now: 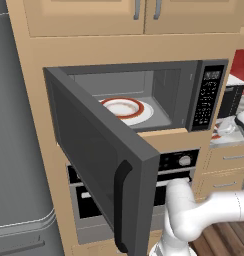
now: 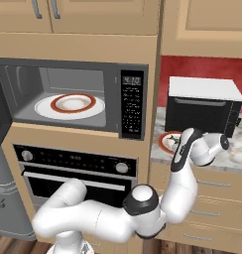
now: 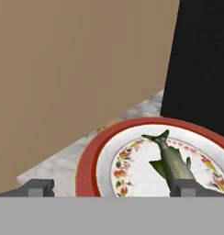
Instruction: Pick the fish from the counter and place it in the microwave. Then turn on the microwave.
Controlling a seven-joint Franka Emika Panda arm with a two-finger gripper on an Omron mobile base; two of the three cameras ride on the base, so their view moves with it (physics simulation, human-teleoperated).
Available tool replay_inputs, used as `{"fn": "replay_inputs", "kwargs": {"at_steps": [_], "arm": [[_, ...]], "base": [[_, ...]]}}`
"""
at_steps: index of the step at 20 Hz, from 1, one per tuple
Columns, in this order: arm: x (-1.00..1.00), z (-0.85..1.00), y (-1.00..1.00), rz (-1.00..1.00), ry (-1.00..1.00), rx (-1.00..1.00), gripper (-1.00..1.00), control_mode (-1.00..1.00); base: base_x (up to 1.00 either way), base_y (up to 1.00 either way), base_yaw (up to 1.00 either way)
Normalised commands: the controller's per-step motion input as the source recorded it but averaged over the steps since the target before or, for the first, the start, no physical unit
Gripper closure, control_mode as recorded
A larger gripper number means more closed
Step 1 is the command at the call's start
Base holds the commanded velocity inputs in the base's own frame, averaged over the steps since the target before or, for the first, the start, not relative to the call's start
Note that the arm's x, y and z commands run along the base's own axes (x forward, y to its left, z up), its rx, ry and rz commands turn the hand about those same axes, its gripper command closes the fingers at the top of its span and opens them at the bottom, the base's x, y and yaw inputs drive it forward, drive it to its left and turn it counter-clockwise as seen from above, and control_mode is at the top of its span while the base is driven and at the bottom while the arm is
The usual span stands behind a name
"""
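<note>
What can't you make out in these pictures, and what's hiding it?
- Fish, hand view: its lower end is cut off behind a fingertip and the bottom edge.
- Counter plate, right base view: partly behind the arm; the fish on it is too small to make out.
- Microwave buttons, left base view: too small to read.

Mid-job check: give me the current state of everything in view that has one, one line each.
Microwave: door swung wide open, clock lit.
Plate inside microwave: bare, flat on the floor.
Fish: lying on the counter plate, not gripped.
Counter plate: flat on the counter, beside the black toaster oven.
Toaster oven: door shut.
Oven: door shut.
Pincer: open, above the fish.
Upper cabinets: shut.
</note>
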Motion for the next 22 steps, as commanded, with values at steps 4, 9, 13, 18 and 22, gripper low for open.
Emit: {"fn": "replay_inputs", "kwargs": {"at_steps": [4, 9, 13, 18, 22], "arm": [[0.20, -0.10, -0.11, 0.00, 0.02, -0.02, -1.00, -1.00], [0.16, -0.10, -0.13, 0.00, 0.02, -0.03, -1.00, -1.00], [0.10, -0.13, -0.12, 0.00, 0.01, -0.01, -1.00, -1.00], [0.10, -0.13, -0.07, 0.00, 0.00, 0.00, -1.00, -1.00], [0.13, -0.09, -0.01, 0.00, 0.00, 0.00, -1.00, -1.00]], "base": [[0.00, 0.00, 0.00], [0.00, 0.00, 0.00], [0.00, 0.00, 0.00], [0.00, 0.00, 0.00], [0.00, 0.00, 0.00]]}}
